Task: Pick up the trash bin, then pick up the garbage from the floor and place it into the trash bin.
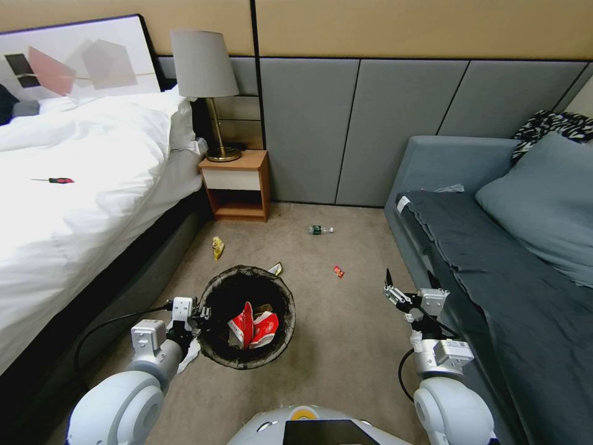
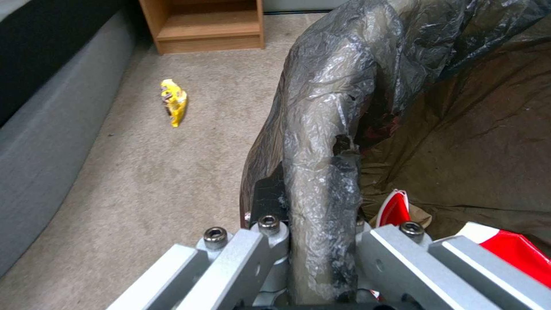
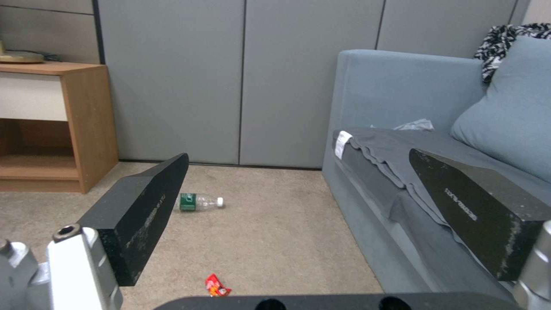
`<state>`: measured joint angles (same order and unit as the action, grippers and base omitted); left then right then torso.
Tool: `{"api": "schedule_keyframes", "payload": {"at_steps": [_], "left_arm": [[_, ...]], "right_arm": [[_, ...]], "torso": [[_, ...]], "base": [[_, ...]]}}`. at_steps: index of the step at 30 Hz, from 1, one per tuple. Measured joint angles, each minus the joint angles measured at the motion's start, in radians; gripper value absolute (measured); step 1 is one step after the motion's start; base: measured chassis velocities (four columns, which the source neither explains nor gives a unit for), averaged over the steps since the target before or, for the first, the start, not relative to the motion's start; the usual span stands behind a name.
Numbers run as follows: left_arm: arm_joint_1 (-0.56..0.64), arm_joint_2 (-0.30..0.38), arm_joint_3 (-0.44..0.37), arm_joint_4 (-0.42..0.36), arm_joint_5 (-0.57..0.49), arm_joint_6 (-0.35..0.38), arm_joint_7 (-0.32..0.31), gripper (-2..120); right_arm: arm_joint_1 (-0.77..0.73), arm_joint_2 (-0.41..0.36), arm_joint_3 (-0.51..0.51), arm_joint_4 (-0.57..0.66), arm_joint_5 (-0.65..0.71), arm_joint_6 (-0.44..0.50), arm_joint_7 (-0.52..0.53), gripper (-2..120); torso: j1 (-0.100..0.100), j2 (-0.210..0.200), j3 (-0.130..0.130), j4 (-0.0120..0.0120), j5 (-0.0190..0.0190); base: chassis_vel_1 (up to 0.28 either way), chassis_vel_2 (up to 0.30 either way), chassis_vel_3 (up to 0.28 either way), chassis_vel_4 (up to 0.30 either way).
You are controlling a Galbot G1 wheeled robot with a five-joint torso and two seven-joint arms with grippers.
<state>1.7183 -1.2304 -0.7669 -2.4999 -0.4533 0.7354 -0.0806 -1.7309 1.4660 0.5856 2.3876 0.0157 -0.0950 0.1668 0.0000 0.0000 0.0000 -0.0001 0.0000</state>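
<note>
The trash bin [image 1: 217, 346], a round bucket with a dark bag liner, hangs just above the carpet in front of me. My left gripper [image 1: 201, 314] is shut on its near-left rim [image 2: 318, 202]. Red-and-white cartons [image 1: 253, 327] and brown paper lie inside it. Garbage is scattered on the floor: a yellow wrapper [image 1: 217, 247] [image 2: 174, 102], a green-labelled bottle [image 1: 320, 230] [image 3: 198, 201], a small red wrapper [image 1: 338, 271] [image 3: 217, 286], and another wrapper [image 1: 276, 269] at the bin's far rim. My right gripper [image 1: 409, 281] [image 3: 298, 157] is open and holds nothing, raised beside the sofa.
A bed [image 1: 74, 204] with a red-handled screwdriver [image 1: 58, 180] runs along the left. A wooden nightstand [image 1: 238, 185] with a lamp [image 1: 207, 93] stands at the back wall. A grey-blue sofa [image 1: 506, 259] lines the right. Open carpet lies between them.
</note>
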Motion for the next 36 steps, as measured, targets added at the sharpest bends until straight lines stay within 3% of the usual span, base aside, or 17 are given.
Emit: {"api": "schedule_keyframes", "payload": {"at_steps": [26, 36], "left_arm": [[0.006, 0.0, -0.002, 0.0, -0.018, -0.013, 0.002, 2], [0.008, -0.002, -0.002, 0.0, -0.017, -0.013, 0.003, 2]], "right_arm": [[0.003, 0.02, -0.01, -0.005, -0.008, -0.022, 0.033, 100], [-0.002, 0.021, -0.016, -0.007, -0.013, -0.021, 0.034, 100]], "torso": [[0.0, 0.0, 0.0, 0.0001, 0.0], [0.0, 0.0, 0.0, 0.0001, 0.0]], "base": [[0.0, 0.0, 0.0, 0.0], [-0.086, 0.066, 0.068, -0.072]]}}
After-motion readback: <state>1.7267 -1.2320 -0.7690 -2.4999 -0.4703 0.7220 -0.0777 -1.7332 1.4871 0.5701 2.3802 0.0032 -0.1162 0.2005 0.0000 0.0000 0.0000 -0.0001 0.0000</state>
